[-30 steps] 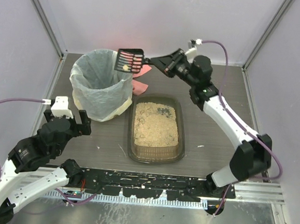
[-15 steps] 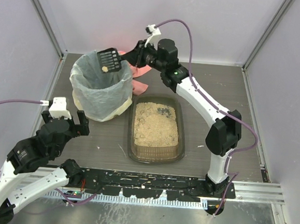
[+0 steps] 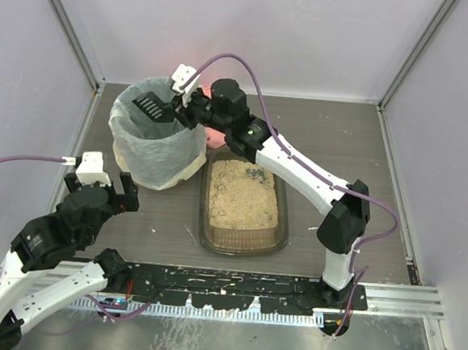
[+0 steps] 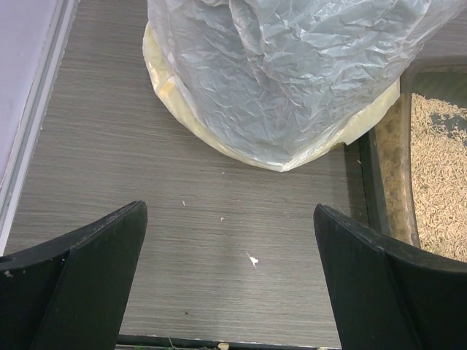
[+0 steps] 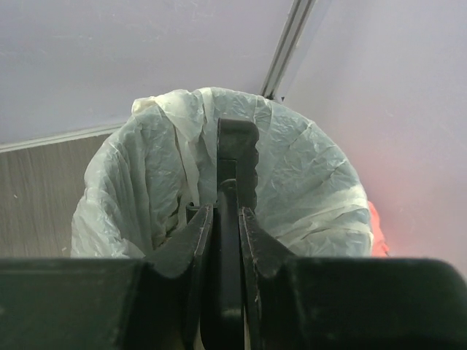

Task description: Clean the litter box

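Note:
The litter box (image 3: 243,239), a dark shallow tray of tan litter, lies mid-table; its left wall (image 4: 373,182) shows in the left wrist view. My right gripper (image 3: 182,109) is shut on the handle of a black slotted scoop (image 3: 152,105), which hangs tilted over the mouth of the round bin lined with a white bag (image 3: 157,145). In the right wrist view the scoop (image 5: 237,146) stands edge-on between the shut gripper (image 5: 225,213), above the bin's bag (image 5: 310,189). My left gripper (image 3: 100,185) is open and empty over bare table, near the bin's front left (image 4: 230,211).
A pink object (image 3: 219,135) lies behind the bin by the litter box's far end. Pale crumbs (image 4: 252,259) dot the table in front of the bin (image 4: 277,80). A black rail (image 3: 225,286) runs along the near edge. Grey walls close in on three sides.
My right arm has swung left, carrying the scoop from the bin's right rim to over its opening and rolling it. The pale lump on the scoop no longer shows. The left arm is still.

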`<state>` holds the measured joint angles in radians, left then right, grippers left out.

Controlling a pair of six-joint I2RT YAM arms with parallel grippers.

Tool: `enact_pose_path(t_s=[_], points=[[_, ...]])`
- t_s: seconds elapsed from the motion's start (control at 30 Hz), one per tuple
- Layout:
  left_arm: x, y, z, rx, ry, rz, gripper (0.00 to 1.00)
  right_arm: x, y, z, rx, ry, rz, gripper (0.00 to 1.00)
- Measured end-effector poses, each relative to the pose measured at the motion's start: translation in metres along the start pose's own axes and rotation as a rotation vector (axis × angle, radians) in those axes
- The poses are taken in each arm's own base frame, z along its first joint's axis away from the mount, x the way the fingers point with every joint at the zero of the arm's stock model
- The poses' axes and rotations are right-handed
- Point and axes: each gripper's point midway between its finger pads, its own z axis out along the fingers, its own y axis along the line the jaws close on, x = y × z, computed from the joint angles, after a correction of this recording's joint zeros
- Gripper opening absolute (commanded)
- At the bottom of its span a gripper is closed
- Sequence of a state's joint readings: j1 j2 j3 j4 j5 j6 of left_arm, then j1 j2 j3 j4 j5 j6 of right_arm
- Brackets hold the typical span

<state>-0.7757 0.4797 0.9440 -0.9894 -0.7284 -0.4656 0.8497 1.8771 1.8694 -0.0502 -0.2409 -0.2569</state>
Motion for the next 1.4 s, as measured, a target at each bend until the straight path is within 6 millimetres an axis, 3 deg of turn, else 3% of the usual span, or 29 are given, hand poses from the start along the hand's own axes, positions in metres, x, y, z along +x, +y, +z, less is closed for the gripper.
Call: enact_pose_path(t_s=[0.2, 0.3, 0.57, 0.63, 0.7, 0.83, 0.9, 1.23, 1.4], points=[[0.0, 0.0, 0.0, 0.0, 0.0, 0.0, 0.98, -0.011, -0.004, -0.025, 0.049, -0.022, -0.039, 0.01], [0.0, 0.0, 0.0, 0.001, 0.001, 0.002, 0.98, -0.03, -0.008, -0.048, 0.094, -0.081, -0.015, 0.01], [0.009, -0.014, 0.008, 0.037, 0.05, 0.046, 0.98, -0.118, -0.029, -0.126, 0.224, -0.331, 0.128, 0.01], [0.012, -0.018, 0.01, 0.045, 0.065, 0.065, 0.98, -0.131, -0.043, -0.147, 0.263, -0.373, 0.186, 0.01], [0.013, -0.022, 0.012, 0.052, 0.077, 0.076, 0.98, -0.132, -0.064, -0.176, 0.326, -0.401, 0.267, 0.01], [0.015, -0.027, 0.014, 0.071, 0.089, 0.087, 0.98, -0.101, -0.098, -0.222, 0.452, -0.375, 0.428, 0.01], [0.015, -0.03, 0.015, 0.082, 0.091, 0.093, 0.98, -0.078, -0.102, -0.235, 0.498, -0.334, 0.499, 0.01], [0.02, -0.039, 0.017, 0.123, 0.11, 0.104, 0.98, 0.072, -0.048, -0.271, 0.604, 0.042, 0.801, 0.04], [0.019, -0.041, 0.017, 0.126, 0.107, 0.1, 0.98, 0.132, -0.024, -0.279, 0.631, 0.193, 0.915, 0.05]])
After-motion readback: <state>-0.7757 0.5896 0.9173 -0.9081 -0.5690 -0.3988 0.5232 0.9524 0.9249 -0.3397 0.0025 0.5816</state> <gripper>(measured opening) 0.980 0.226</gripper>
